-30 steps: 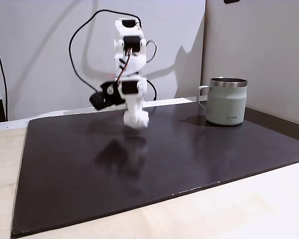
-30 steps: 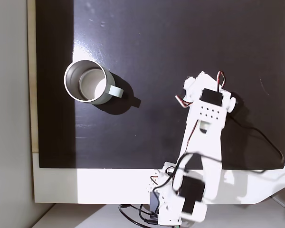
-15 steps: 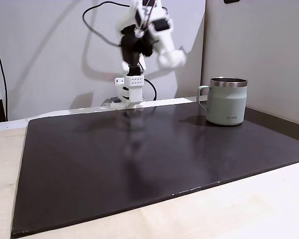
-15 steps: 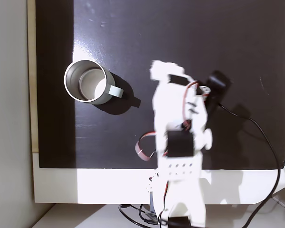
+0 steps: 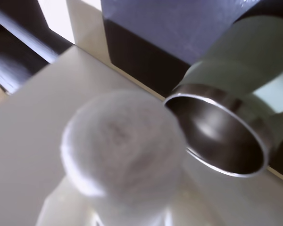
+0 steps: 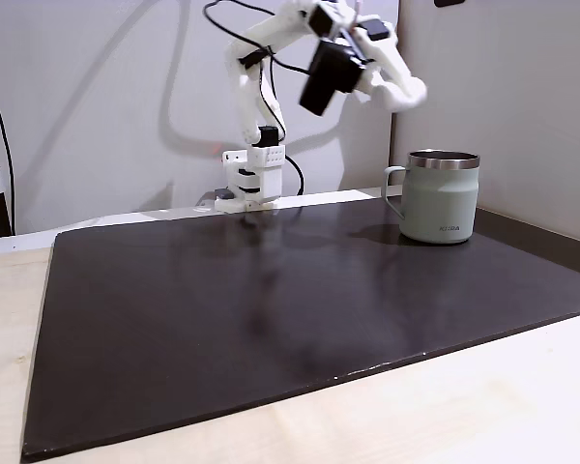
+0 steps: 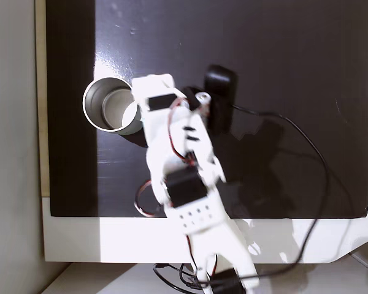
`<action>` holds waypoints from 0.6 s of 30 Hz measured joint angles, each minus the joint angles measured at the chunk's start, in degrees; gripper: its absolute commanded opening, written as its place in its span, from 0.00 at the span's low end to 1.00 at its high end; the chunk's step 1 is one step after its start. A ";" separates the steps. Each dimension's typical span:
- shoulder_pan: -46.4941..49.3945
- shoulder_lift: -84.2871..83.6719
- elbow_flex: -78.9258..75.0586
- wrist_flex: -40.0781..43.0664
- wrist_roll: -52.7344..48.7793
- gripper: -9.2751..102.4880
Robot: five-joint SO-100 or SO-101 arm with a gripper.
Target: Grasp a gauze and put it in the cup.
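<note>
The white gauze roll sits blurred and close in the wrist view, with my gripper shut on it. To its right in that view stands the sage-green cup, its steel rim open toward the camera. In a fixed view my gripper hangs high in the air, above and a little left of the cup. Seen from above in a fixed view, the gripper is just beside the cup's rim, and the arm hides the handle.
A dark mat covers most of the pale wooden table. The arm's base stands at the mat's far edge, with black cables trailing behind it. A grey wall panel rises behind the cup.
The arm lifted from low over the mat and swung across toward the cup with the gauze. The cup stayed put.
</note>
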 measured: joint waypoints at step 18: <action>-13.45 -18.54 -12.74 6.86 -3.78 0.08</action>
